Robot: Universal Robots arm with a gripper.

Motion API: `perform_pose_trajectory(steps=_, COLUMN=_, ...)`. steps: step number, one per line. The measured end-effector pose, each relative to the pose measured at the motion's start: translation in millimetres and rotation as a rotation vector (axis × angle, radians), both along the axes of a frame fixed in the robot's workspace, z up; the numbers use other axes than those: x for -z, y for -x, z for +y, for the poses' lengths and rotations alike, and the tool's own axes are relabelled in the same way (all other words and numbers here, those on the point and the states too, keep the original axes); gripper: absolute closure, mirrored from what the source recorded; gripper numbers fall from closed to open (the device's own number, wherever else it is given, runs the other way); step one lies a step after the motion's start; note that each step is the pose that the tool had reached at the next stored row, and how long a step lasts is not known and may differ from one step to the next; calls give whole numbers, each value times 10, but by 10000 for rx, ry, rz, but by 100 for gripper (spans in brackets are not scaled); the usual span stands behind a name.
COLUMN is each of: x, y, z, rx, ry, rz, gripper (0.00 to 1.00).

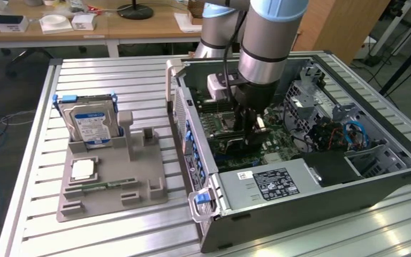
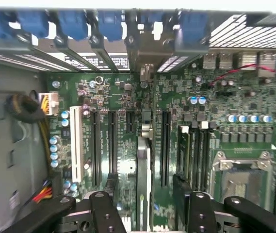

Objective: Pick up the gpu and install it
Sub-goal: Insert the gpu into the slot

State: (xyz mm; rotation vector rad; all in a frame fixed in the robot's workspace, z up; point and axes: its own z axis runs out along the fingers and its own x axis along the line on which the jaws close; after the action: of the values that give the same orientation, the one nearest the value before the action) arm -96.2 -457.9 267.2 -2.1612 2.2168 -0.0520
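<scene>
The arm is reaching down into the open computer case (image 1: 377, 176), which is lying on the slatted tabletop (image 1: 34, 160) toward the exterior view's right. The gripper (image 2: 145, 204) is hanging over the green motherboard (image 2: 123, 97) with its fingers (image 2: 106, 211) standing apart, gripping nothing. The gpu (image 2: 144, 179) is sitting edge-on in a slot on the motherboard, directly between the two fingers, its pale metal bracket end pointing toward the row of blue slot clips (image 2: 74, 24) at the case wall. On the exterior view's left, a grey fixture tray (image 1: 113, 176) is holding an upright hard drive (image 1: 88, 123) with a blue label and a narrow green memory stick (image 1: 109, 186) lying near its front
</scene>
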Motion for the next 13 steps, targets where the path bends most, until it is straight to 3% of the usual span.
perform_pose_trajectory(steps=3, x=-101, y=0, z=0, rx=0, ry=0, rz=0, gripper=43)
perform_pose_trajectory(steps=4, x=-110, y=0, z=0, rx=-1, ry=-5, rz=0, gripper=43)
perform_pose_trajectory(steps=5, x=-109, y=-1, z=-1, rx=-2, ry=-48, rz=-1, gripper=43)
perform_pose_trajectory(steps=9, x=-110, y=0, z=0, rx=0, ry=-48, rz=0, gripper=43)
perform_pose_trajectory(steps=10, x=-110, y=0, z=0, rx=0, ry=-47, rz=0, gripper=45)
perform_pose_trajectory(steps=12, x=-110, y=0, z=0, rx=0, ry=-48, rz=0, gripper=57)
perform_pose_trajectory(steps=13, x=-110, y=0, z=0, rx=-1, ry=-48, rz=0, gripper=57)
